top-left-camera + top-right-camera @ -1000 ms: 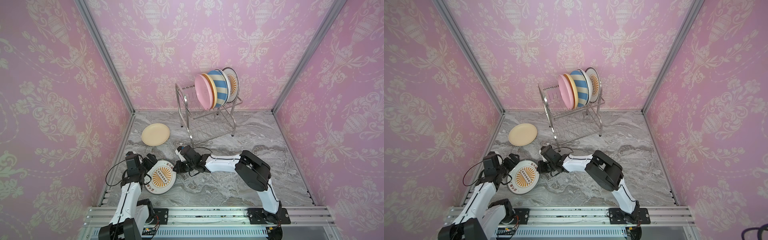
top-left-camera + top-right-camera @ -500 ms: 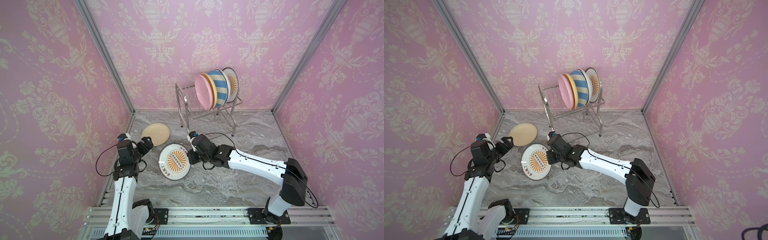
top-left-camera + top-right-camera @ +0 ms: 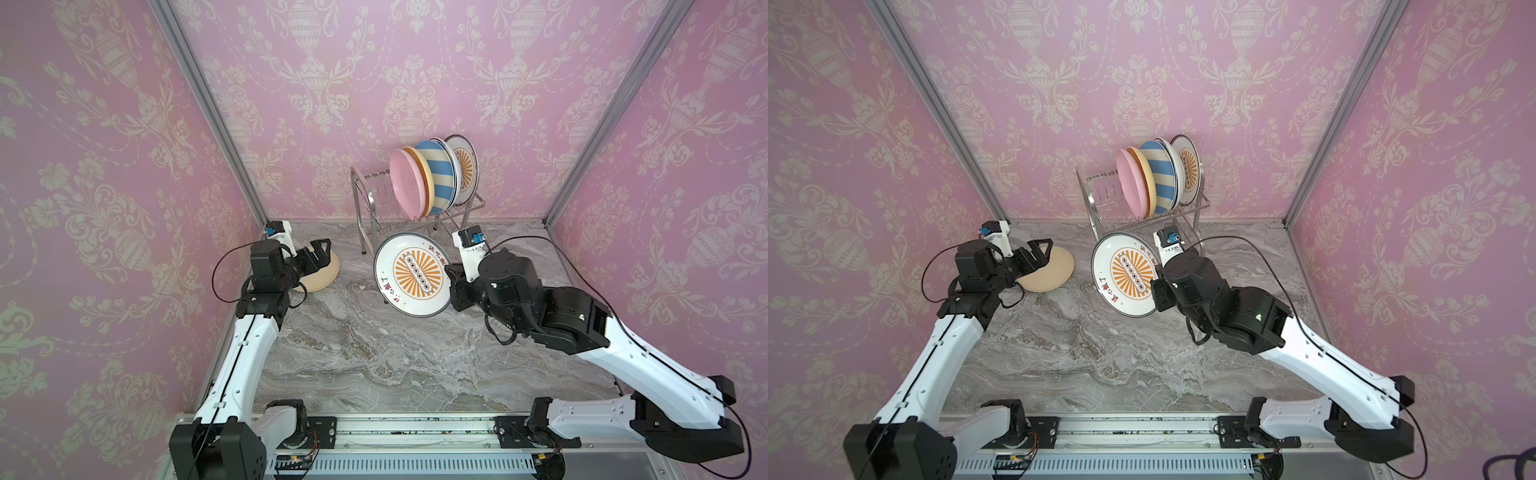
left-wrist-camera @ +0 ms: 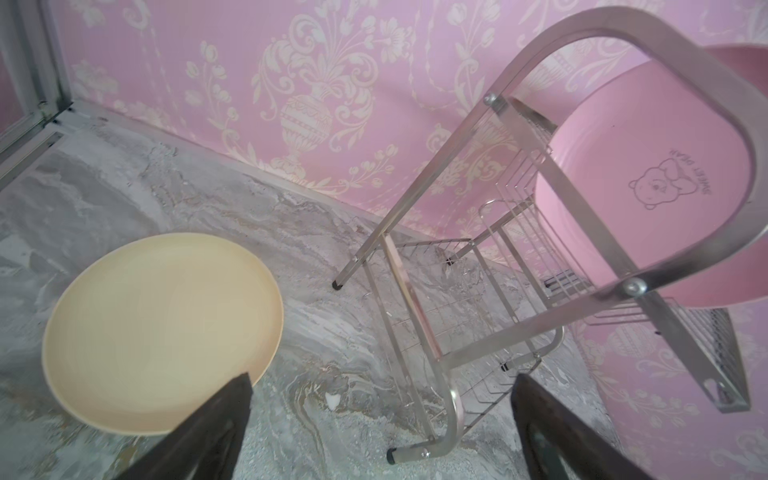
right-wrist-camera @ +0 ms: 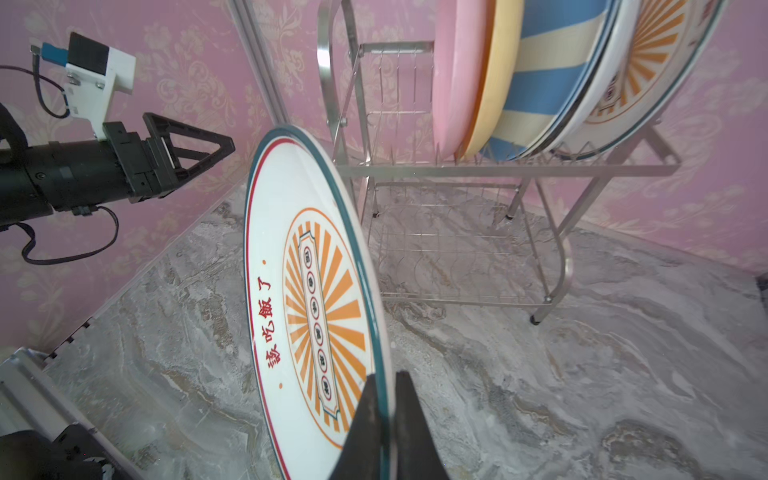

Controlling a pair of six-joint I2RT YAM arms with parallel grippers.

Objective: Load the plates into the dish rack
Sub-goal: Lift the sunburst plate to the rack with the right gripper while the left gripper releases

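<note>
Several plates point(image 3: 405, 183) stand in the dish rack point(image 5: 498, 170); right pincer point(image 5: 386, 376) clamps a sunburst plate point(image 3: 411, 276), left pincer point(image 3: 325, 250) gapes empty.

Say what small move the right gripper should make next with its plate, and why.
Probably raise the held sunburst plate toward the upper tier of the dish rack: the right gripper is shut on its rim, it hangs on edge in front of the rack, and free slots show beside the pink plate.

Left gripper point(image 3: 320, 255) is covering part of the cream plate point(image 3: 326, 277) in both top views. Pink plate point(image 4: 615, 195) is running off the left wrist view's edge.
</note>
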